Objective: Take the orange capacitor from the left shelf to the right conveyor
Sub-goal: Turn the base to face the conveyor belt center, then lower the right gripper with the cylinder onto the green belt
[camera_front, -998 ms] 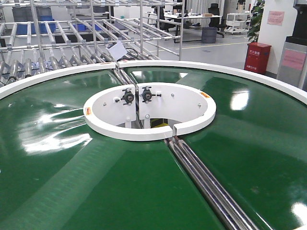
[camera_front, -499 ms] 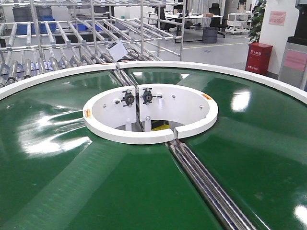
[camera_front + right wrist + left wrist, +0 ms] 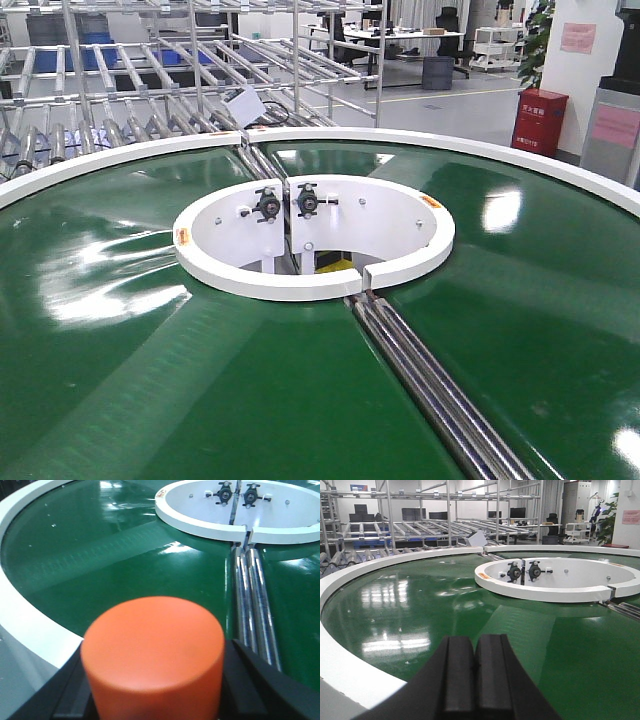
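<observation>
Front view, conveyor (image 3: 150, 380): a round, glossy dark green belt fills most of the frame and mirrors the ceiling lights. A white outer rim (image 3: 420, 138) curves along its far side.
Front view, ring (image 3: 300, 282): white, at the belt's centre, with a narrow gap at the front. Two black knobs (image 3: 267, 203) sit side by side on its inner wall.
Front view, rollers (image 3: 430, 385): a pair of steel bars runs from the ring's gap to the lower right edge, dividing the belt.
Front view, background: steel roller racks (image 3: 120, 110) stand behind the far rim at left, with blue bins (image 3: 85, 58) beyond them. A red cabinet (image 3: 537, 120) stands on the floor at right.
Left wrist view, left claw (image 3: 474, 652): its two black fingers are pressed flat together with no gap, and it holds nothing.
Left wrist view, placement: the claw hangs by the near white rim and points across the belt toward the ring.
Right wrist view, capacitor (image 3: 152, 650): a bright orange cylinder with a rounded top edge, upright and very close to the lens. It is too blurred for any print to be read.
Right wrist view, right claw (image 3: 160, 690): black fingers show on both sides of the capacitor, closed against it and gripping it.
Right wrist view, placement: the capacitor is held at the conveyor's near edge, with the white rim at lower left, green belt ahead and the rollers just to the right. Whether its base touches the belt cannot be told.
</observation>
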